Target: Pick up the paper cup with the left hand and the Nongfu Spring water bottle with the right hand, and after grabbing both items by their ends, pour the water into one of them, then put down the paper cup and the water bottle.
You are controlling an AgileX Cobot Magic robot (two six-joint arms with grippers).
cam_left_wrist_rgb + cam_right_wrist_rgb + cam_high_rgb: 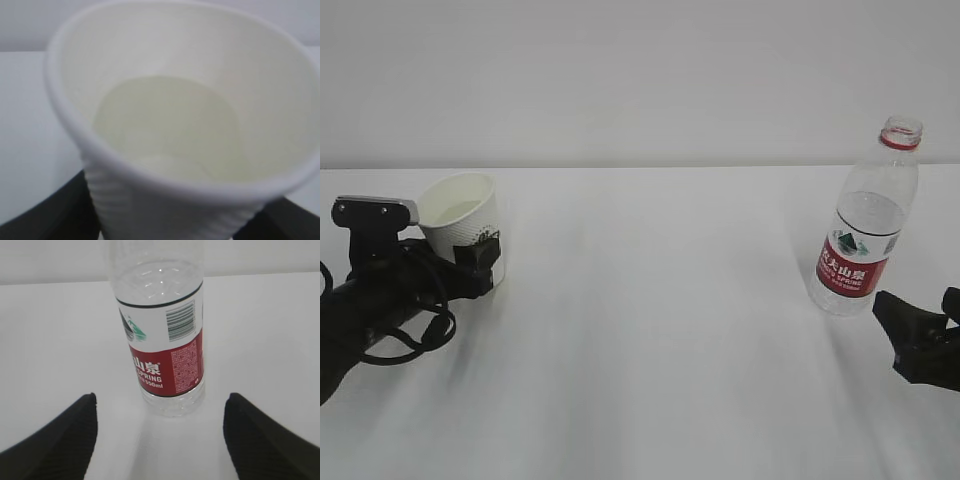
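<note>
paper cup (pixel 466 225) with water (pixel 170 127) tilted between left hand (pixel 480 262) jaws, gripped at base, Nongfu Spring water bottle (pixel 161 335) upright on surface (pixel 660 330), ahead of right hand (pixel 160 432) jaws, wide open, untouched

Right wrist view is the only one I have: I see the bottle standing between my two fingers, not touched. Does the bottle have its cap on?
Observer: No, the bottle has no cap; its mouth is open.
Operator: Where is the cup?
Observer: The cup is far to the left, tilted, with the left gripper closed around its lower part.
Operator: Is something inside the cup?
Observer: Yes, the left wrist view shows water at the bottom of it.
</note>
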